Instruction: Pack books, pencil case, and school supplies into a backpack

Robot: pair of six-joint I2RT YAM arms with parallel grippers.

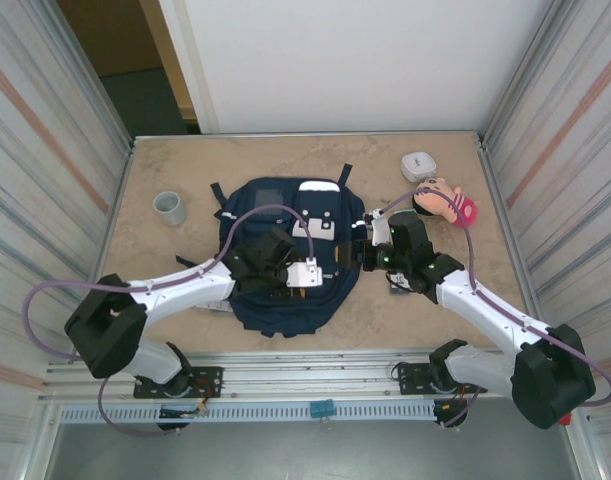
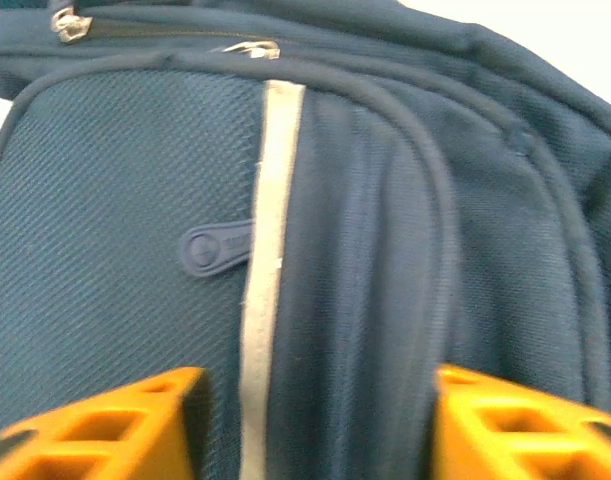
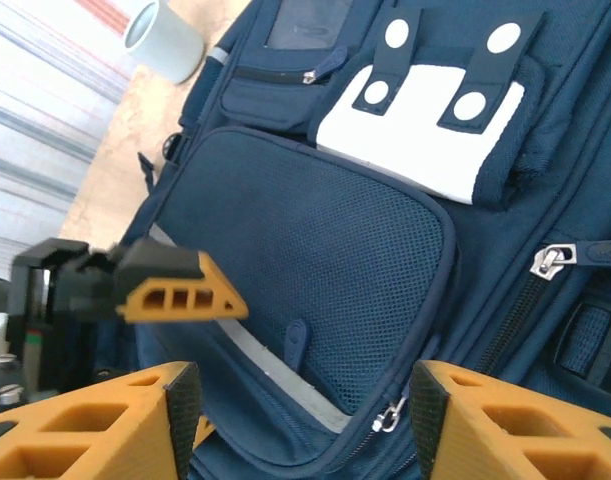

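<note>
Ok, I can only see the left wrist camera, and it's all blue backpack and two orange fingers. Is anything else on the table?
Observer: Yes, a grey cup stands on the table, left of the backpack.
Operator: And what's on the other side?
Observer: A doll in pink lies on the table to the right of the backpack.
Operator: Where's the other arm?
Observer: The right gripper is at the backpack's right side. It is open and faces the mesh front pocket.
</note>
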